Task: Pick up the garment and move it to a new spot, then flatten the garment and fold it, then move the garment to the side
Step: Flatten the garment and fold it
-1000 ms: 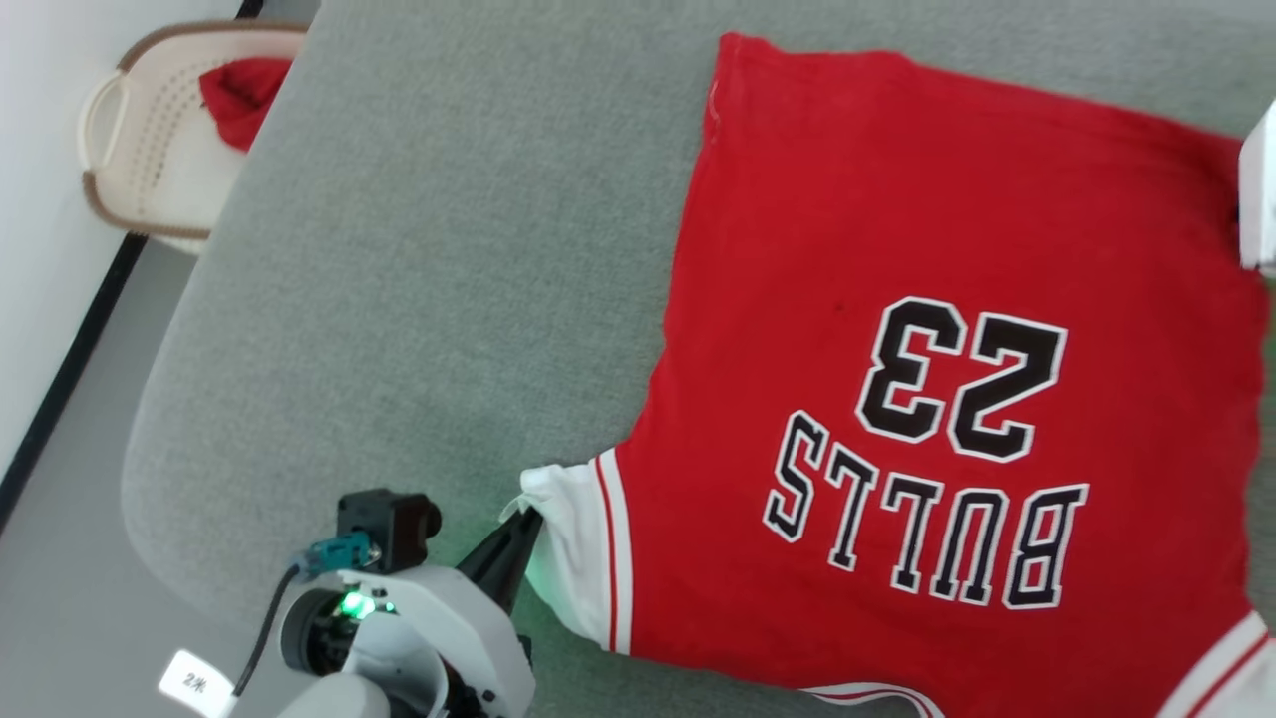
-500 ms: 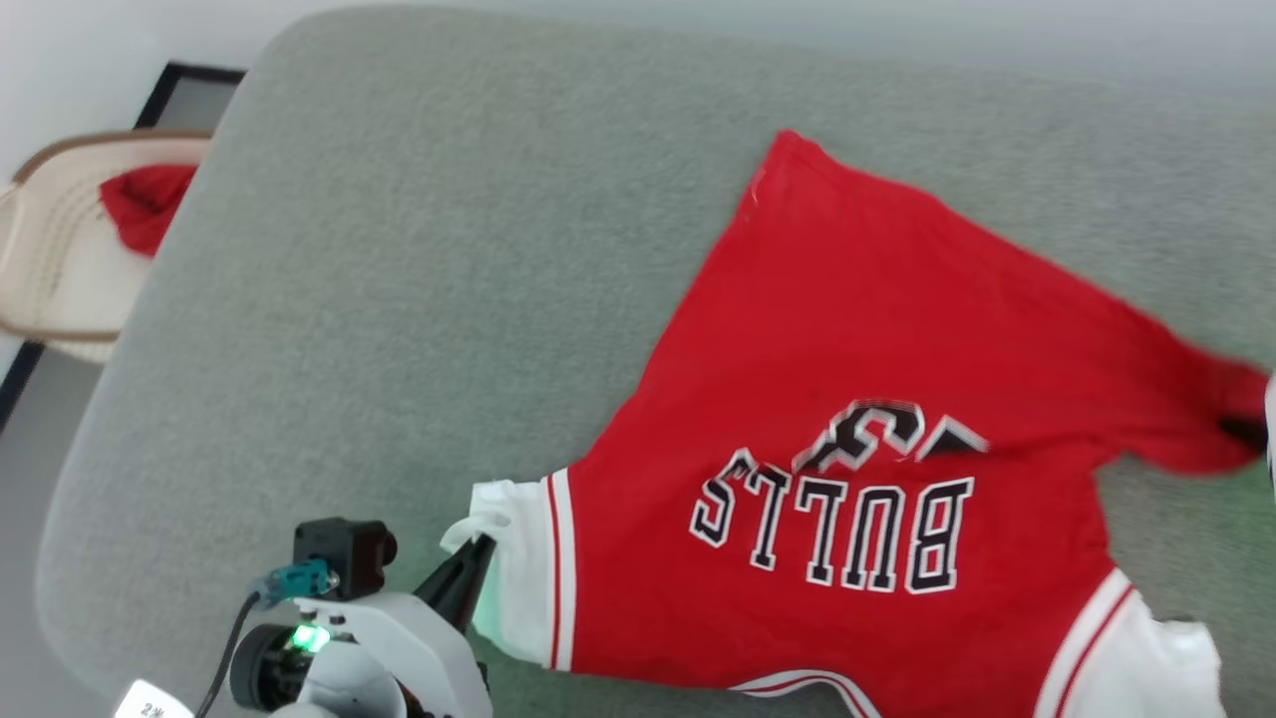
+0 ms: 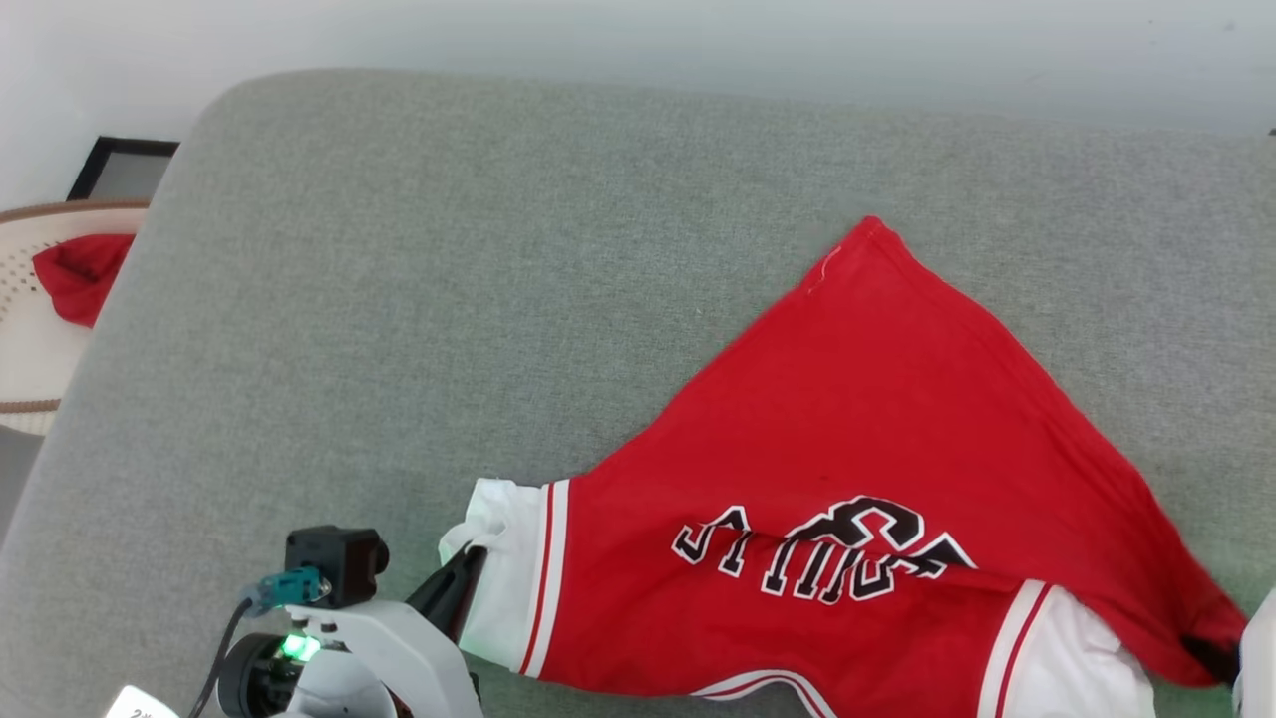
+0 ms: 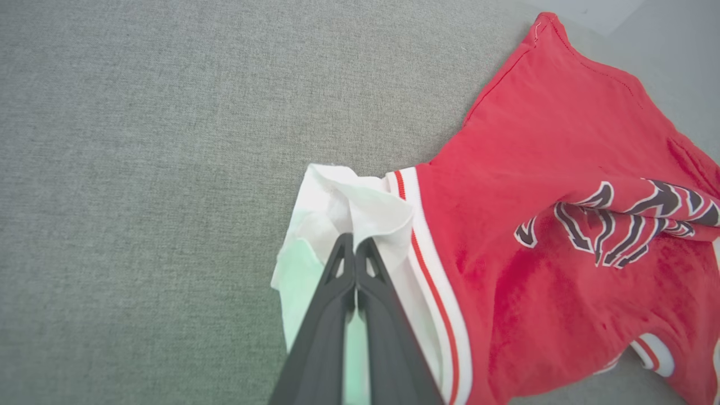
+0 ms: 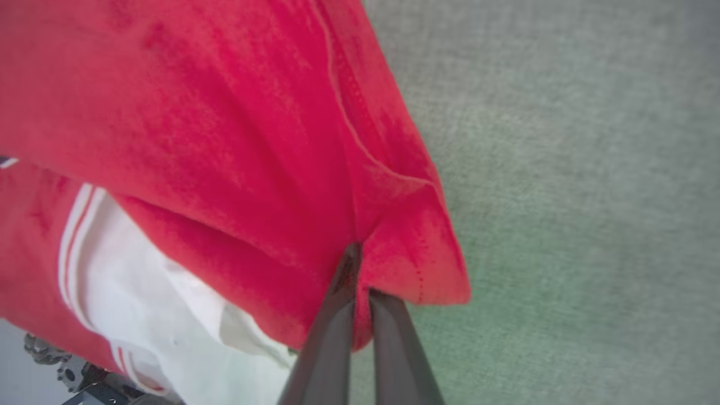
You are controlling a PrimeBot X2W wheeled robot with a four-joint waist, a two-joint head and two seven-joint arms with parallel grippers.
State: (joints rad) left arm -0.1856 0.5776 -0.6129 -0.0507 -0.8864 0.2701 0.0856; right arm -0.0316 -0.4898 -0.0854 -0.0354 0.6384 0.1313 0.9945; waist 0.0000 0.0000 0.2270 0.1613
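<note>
Left fingers (image 4: 337, 281) clamped the jersey (image 3: 877, 419) by its white sleeve (image 4: 360, 208); right fingers (image 5: 332, 337) clamped its red hem corner (image 5: 416, 264), over a grey cushion (image 3: 449, 249).

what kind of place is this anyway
Likely a home-like laundry-folding setup, not certain: a grey fabric-covered surface, a red jersey on it, and a beige laundry basket holding red cloth beside it.

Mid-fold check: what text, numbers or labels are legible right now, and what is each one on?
"S" (likely): the leftmost, upside-down letter of the black, white-edged lettering on the garment. The rest is buckled into a fold and unreadable, in the left wrist view too.
White tag at the head view's bottom-left edge: cut off and too small to read.
Nothing else is legible.
</note>
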